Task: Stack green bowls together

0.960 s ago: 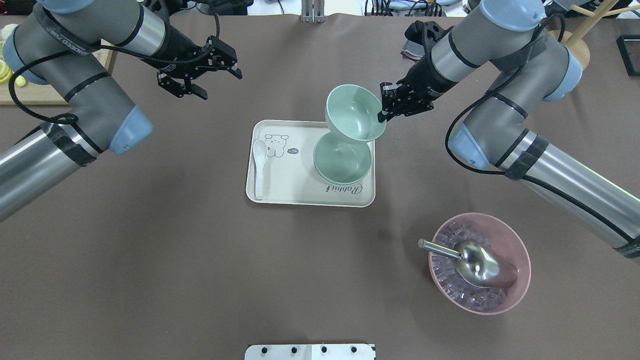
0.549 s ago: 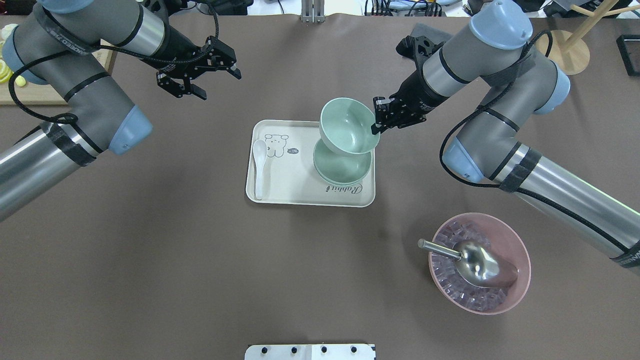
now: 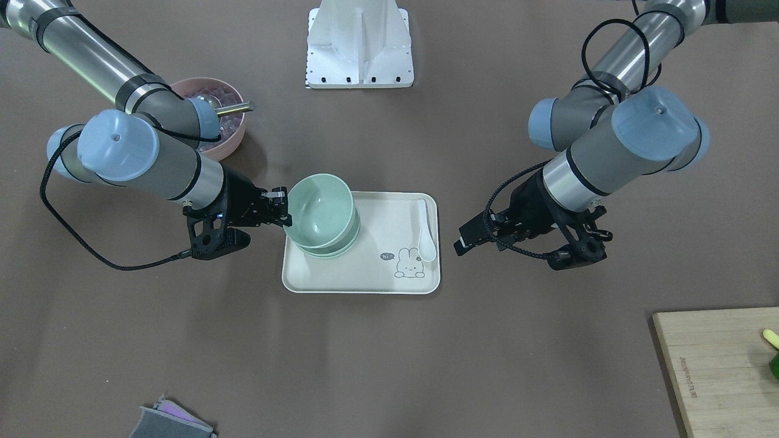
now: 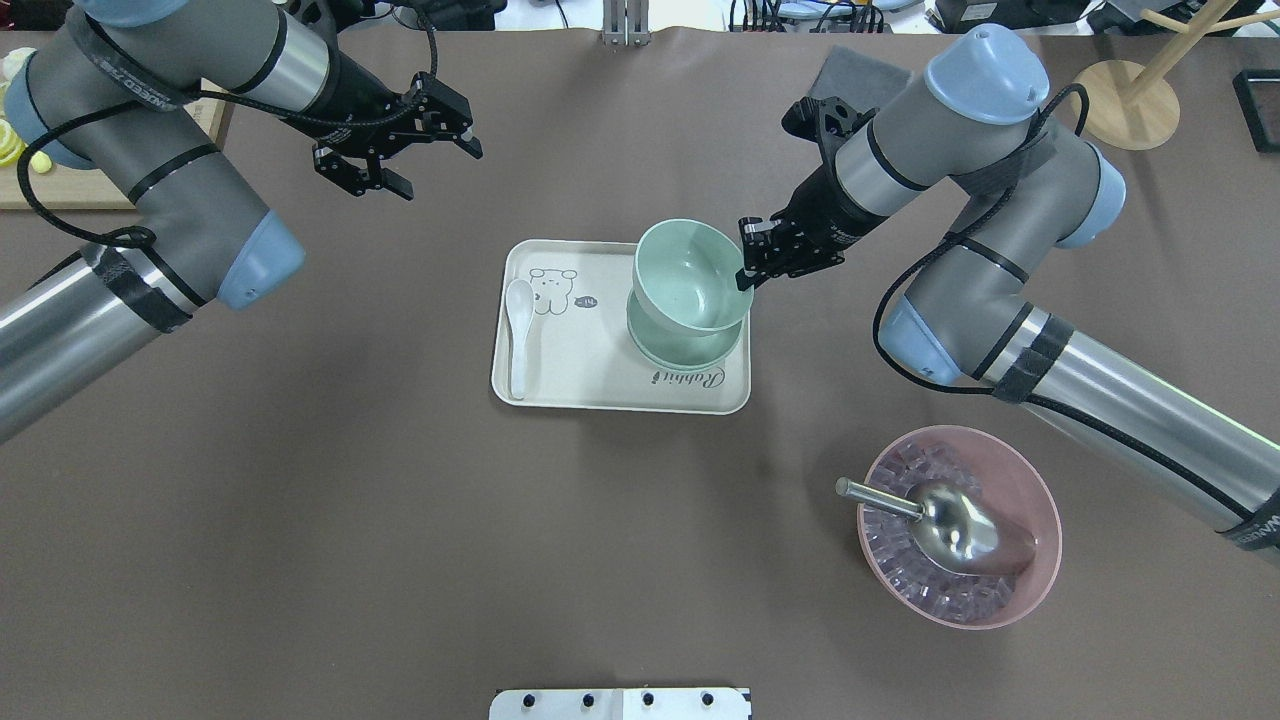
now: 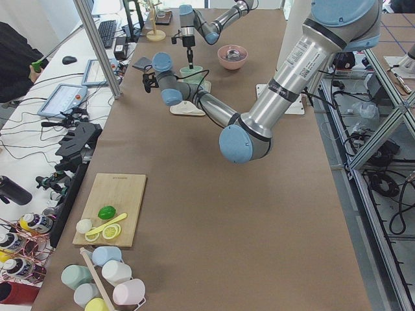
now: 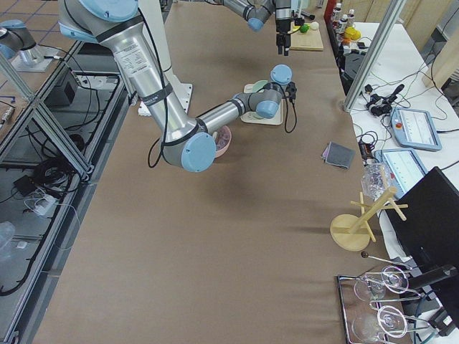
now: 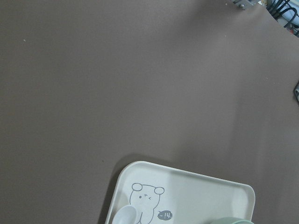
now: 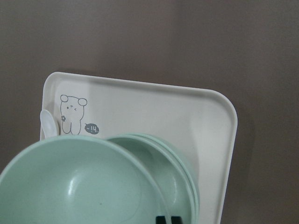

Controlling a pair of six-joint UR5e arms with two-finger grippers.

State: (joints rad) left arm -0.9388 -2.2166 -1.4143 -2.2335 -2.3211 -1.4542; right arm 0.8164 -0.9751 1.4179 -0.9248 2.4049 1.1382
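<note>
Right pincer point(image 4: 746, 274) grips the rim of upper green bowl point(image 4: 688, 280) over the stacked bowls point(image 4: 688, 353); left pincer point(image 4: 433, 170) hangs released.

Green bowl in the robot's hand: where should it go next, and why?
Probably lower it, centring it over the stacked green bowls: the right hand grips the held green bowl by its rim, hanging off-centre above them on the tray.

Green bowls point(image 4: 690, 280) pale mint; tray point(image 4: 590, 350) cream with a grey cartoon, perhaps a rabbit; table point(image 4: 300, 520) dull brown.
</note>
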